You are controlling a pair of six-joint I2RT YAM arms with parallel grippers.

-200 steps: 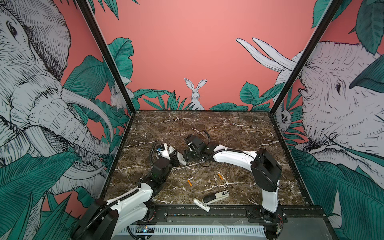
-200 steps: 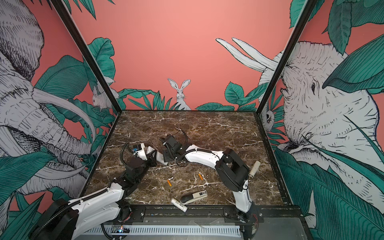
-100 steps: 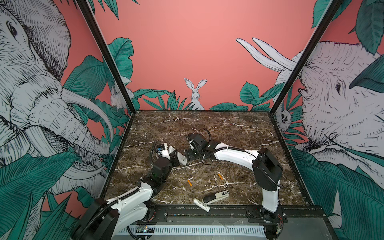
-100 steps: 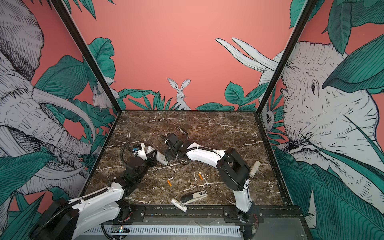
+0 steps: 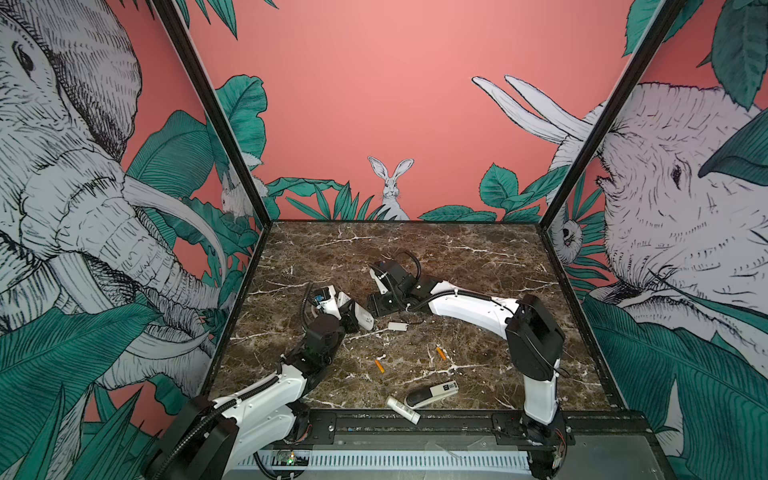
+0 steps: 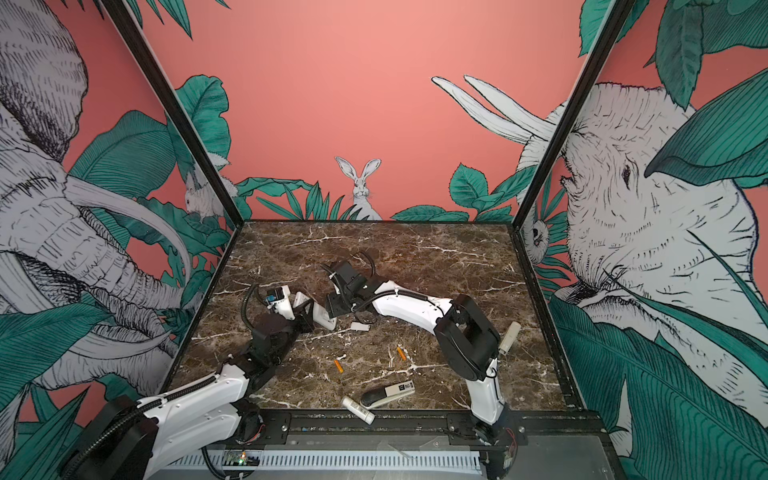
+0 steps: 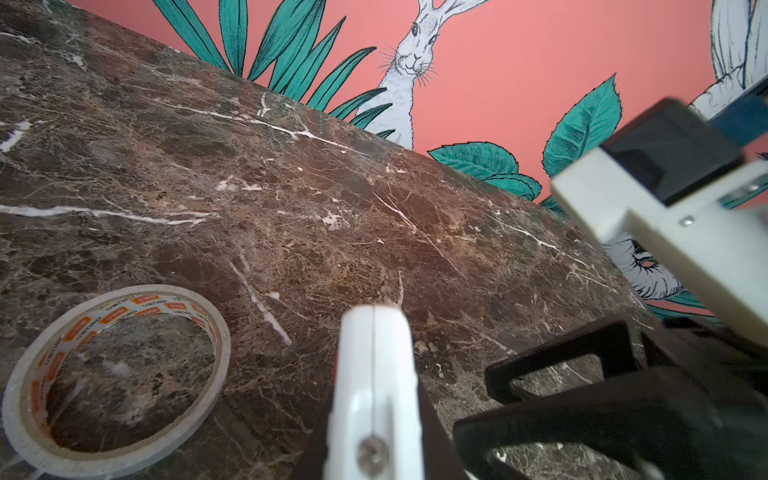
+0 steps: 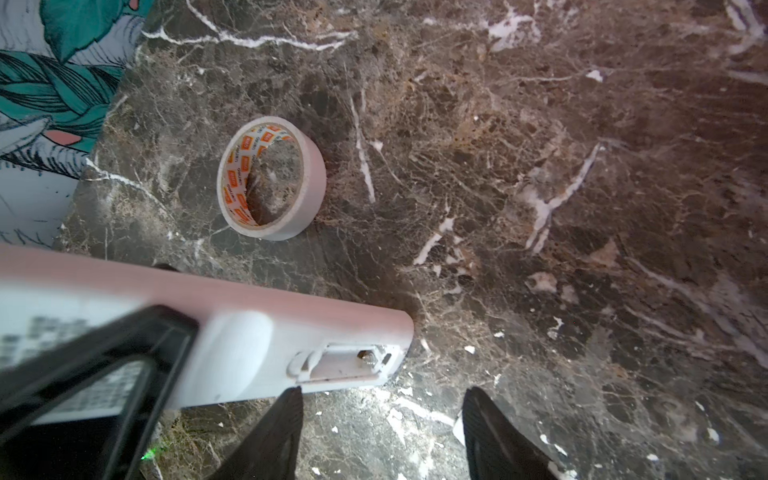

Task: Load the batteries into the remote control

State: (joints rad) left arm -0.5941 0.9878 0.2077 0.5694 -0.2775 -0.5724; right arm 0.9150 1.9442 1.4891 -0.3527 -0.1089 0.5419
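Two batteries (image 5: 379, 365) (image 5: 440, 353) lie loose on the marble table (image 5: 457, 257), lower centre in both top views, well apart from each other. Up at mid-frame the left gripper (image 7: 370, 449) is clamped on the remote control (image 5: 363, 318), its open battery slot showing in the right wrist view. And the right gripper (image 8: 382, 415) sits just beside the remote's end, jaws apart, nothing between them. Just right of the remote, a small white piece (image 5: 397, 326) lies flat.

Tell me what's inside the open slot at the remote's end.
Only a small metal part shows in the slot of the remote control, otherwise empty. Farther along, the left tool covers its back.
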